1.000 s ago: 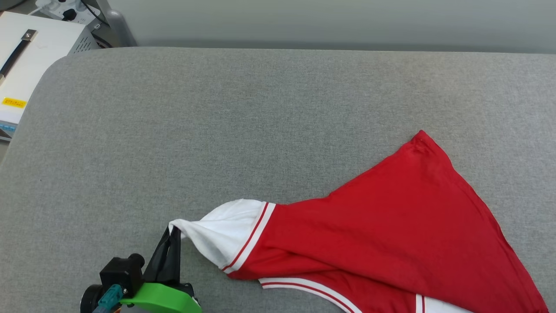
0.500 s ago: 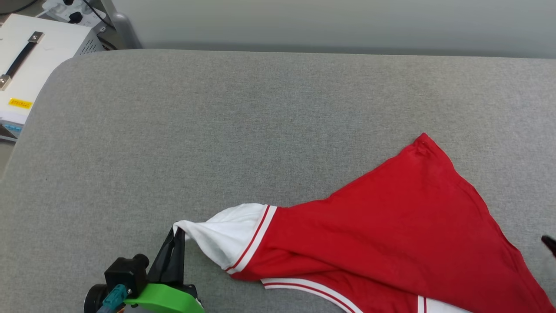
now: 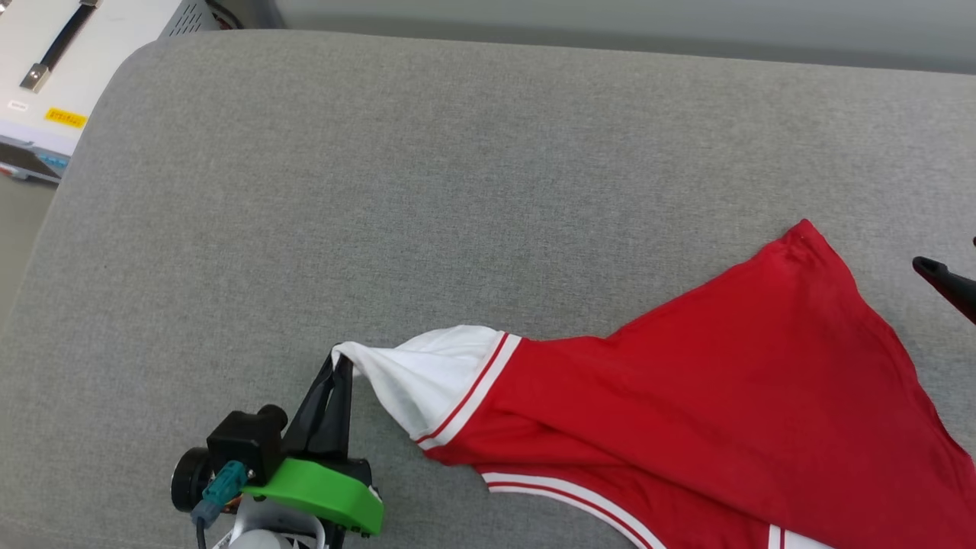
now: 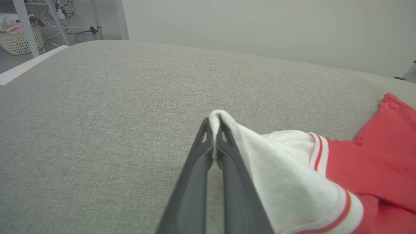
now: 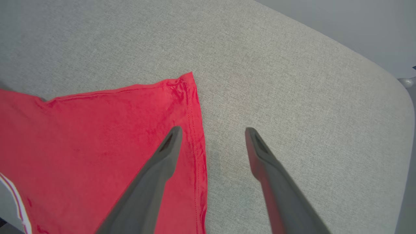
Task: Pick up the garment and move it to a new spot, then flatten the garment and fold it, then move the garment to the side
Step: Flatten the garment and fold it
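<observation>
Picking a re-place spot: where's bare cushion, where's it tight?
Bare grey cushion runs from the garment's upper edge to the far rim, and left of the left gripper pinching the sleeve. Crowded: near right, garment plus the open right gripper.

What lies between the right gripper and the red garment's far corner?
Bare grey cushion alone separates the right gripper from the garment; the head view shows it.

One garment [image 3: 724, 396], on one grey cushion [image 3: 457, 191]. Two hands: left hand [image 3: 341, 364] at seven o'clock in the head view, right hand [image 5: 213, 130] at three. One white case [image 3: 76, 46] at ten. One basket [image 4: 22, 40], possibly wicker.
</observation>
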Motion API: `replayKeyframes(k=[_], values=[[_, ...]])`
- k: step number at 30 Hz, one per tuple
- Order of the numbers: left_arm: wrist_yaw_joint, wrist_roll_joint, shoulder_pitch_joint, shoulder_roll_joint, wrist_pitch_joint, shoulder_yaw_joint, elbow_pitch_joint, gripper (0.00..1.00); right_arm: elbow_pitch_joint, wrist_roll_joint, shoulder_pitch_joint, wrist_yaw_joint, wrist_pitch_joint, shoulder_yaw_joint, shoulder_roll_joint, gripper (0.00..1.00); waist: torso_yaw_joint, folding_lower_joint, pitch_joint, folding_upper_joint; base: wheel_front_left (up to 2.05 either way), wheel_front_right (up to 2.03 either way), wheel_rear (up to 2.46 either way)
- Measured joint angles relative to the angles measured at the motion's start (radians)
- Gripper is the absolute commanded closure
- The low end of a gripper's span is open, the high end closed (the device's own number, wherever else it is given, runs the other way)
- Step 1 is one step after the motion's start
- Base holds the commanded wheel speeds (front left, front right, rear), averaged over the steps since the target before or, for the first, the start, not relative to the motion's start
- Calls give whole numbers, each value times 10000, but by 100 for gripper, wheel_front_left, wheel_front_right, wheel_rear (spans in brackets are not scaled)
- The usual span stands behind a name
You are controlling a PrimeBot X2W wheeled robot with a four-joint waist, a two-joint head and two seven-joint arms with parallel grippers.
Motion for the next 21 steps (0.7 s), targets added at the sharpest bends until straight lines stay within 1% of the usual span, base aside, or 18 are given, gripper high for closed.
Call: replayKeyframes(k=[4, 8, 12, 14, 18, 21], values=[[-13, 79, -258, -77, -6, -130, -6, 100, 1041, -232, -1358, 0, 830, 1181, 171, 0, 216, 0, 294, 0, 0, 0, 0], [-94, 104, -538, -173, -15, -255, -25, 100, 2075, -451, -2538, 0, 1097, 2134, 362, 0, 420, 0, 618, 0, 0, 0, 0], [-96, 190, -749, -221, -19, -276, -54, 100, 3060, -711, -3397, 0, 1103, 2880, 600, 0, 599, 1, 926, 0, 0, 0, 0], [-107, 194, -828, -247, -54, -288, -50, 100, 3613, -825, -3737, 0, 938, 3283, 706, 0, 681, 1, 1096, 0, 0, 0, 0], [-184, 265, -941, -349, -90, -336, 6, 100, 4598, -765, -3982, 0, 640, 3967, 961, 0, 852, 2, 1350, 0, 0, 0, 0], [-190, 265, -1024, -422, -92, -349, 75, 100, 5035, -786, -4109, 0, 418, 4533, 757, 0, 959, 1, 1466, 0, 0, 0, 0]])
